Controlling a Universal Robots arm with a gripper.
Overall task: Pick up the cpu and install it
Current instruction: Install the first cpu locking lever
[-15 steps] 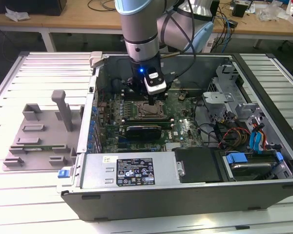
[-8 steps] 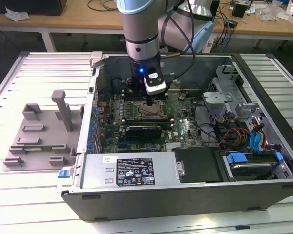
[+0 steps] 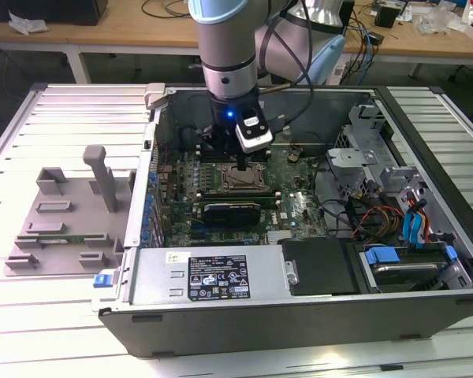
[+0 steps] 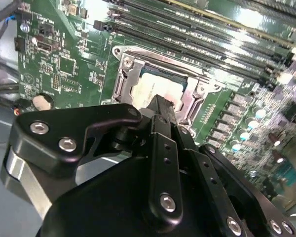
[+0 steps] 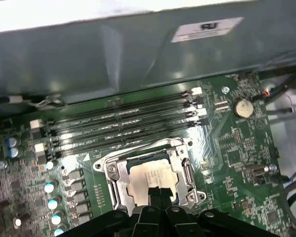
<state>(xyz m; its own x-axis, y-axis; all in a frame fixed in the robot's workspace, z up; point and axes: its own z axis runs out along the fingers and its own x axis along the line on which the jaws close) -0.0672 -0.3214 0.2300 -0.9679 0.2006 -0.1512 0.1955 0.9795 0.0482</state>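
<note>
A pale, ribbed metal worktop (image 3: 31, 331) is seen in the exterior view. An open grey computer case (image 3: 299, 307) is laid flat on it. Right beside the case, at the exterior view's left, a grey plastic tray with upright posts (image 3: 67, 216) is set directly on the worktop.

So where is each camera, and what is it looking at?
Exterior view: sits off the arm, above the bench, looking down into the open computer case; the arm and its gripper hang over the motherboard.
First wrist view: rides on the arm, looking down past the gripper at the cpu in its socket frame.
Second wrist view: also on the arm, looking over the gripper from another side.
Both wrist views share the cpu and the memory slots.
</note>
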